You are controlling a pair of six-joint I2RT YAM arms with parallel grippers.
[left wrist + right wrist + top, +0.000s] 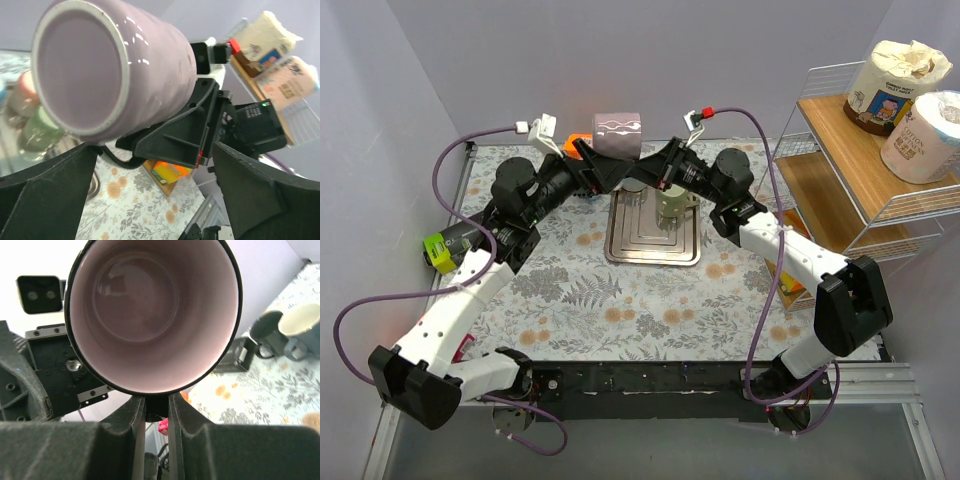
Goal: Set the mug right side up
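The lilac mug (618,133) hangs in the air on its side above the back of the metal tray (690,255). My right gripper (658,165) is shut on its black handle (157,409); the right wrist view looks straight into the mug's open mouth (152,310). The left wrist view shows the mug's flat base (80,70) turned toward it. My left gripper (152,150) is open, its fingers (45,190) spread wide below and to either side of the mug, not gripping it. In the top view the left gripper (586,158) sits just left of the mug.
A green mug (672,206) stands on the tray under the right gripper. A pink mug (22,95) shows behind the green one. A dark mug (270,327) and a white mug (302,325) stand on the floral cloth. A wire shelf (840,160) with paper rolls is at the right.
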